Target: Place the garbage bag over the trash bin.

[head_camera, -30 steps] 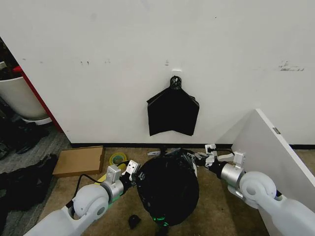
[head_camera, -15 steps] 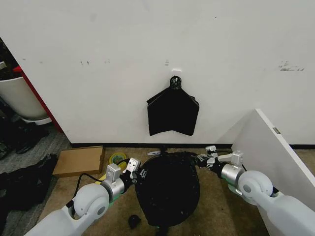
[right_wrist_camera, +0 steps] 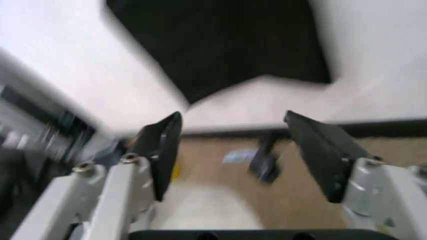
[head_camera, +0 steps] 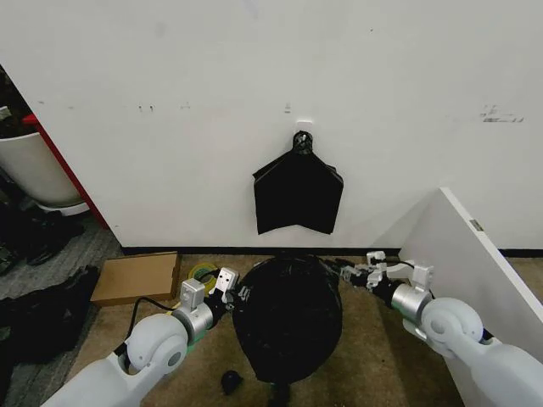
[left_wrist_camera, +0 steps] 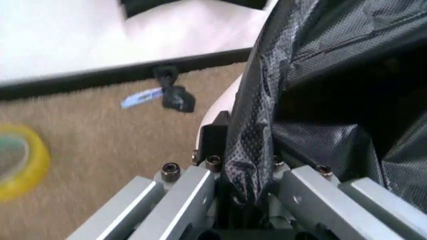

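My left gripper [head_camera: 240,293] is clenched on a fold of the garbage bag [head_camera: 287,318]; in the left wrist view the crinkly black plastic [left_wrist_camera: 313,100] is pinched between my fingers [left_wrist_camera: 212,145] and rises away past their tips. A sliver of the white trash bin [left_wrist_camera: 223,100] shows just beyond those fingertips, under the film. The bag stands upright on the carpet between my two grippers, its long axis vertical, draped down over the bin. My right gripper [head_camera: 349,273] sits at the bag's far upper edge, its fingers [right_wrist_camera: 162,145] spread apart with nothing between them. The flat black bundle [head_camera: 298,195] hangs on the wall beyond both sets of fingertips.
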Robot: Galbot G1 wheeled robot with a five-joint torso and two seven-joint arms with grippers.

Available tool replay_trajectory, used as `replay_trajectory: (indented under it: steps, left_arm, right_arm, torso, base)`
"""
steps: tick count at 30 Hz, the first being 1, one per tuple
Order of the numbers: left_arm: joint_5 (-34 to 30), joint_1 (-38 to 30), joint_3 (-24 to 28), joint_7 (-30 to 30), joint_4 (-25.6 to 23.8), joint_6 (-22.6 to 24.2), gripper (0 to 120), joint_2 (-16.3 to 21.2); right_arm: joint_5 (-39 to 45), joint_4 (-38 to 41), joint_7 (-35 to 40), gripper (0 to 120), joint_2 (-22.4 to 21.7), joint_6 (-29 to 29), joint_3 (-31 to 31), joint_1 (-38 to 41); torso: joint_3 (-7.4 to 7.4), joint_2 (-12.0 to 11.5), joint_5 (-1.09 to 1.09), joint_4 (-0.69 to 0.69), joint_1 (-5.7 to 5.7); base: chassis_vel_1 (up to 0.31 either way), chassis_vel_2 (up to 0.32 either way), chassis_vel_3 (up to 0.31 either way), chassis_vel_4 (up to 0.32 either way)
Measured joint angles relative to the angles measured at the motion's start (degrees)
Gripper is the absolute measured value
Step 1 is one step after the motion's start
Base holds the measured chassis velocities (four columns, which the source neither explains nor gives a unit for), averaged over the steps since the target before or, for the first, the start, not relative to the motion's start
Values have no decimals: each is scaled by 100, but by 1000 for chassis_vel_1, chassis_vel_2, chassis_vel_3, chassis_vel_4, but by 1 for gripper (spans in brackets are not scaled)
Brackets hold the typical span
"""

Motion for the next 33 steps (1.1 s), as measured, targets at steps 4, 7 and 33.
replay_trajectory:
  steps: [4,7,33]
  left_arm:
    - [-980,-243,-122,-738,119,283,0,-189]
    - [-1913,-441,-202,-1251,193,473,0,-369]
    - [-2123,-520,12,-2512,440,466,0,-1185]
  right_arm:
    - [312,180,406,77,190,42,614,-287]
    - [389,518,679,87,296,46,1045,-634]
    - [20,3588,2824,93,773,-1824,617,-1205]
  torso:
    - [0,0,0,-1,0]
    - [0,0,0,-3,0]
    - [0,0,0,-1,0]
  base:
    - [0,0,0,0]
    - [0,0,0,0]
    - [0,0,0,0]
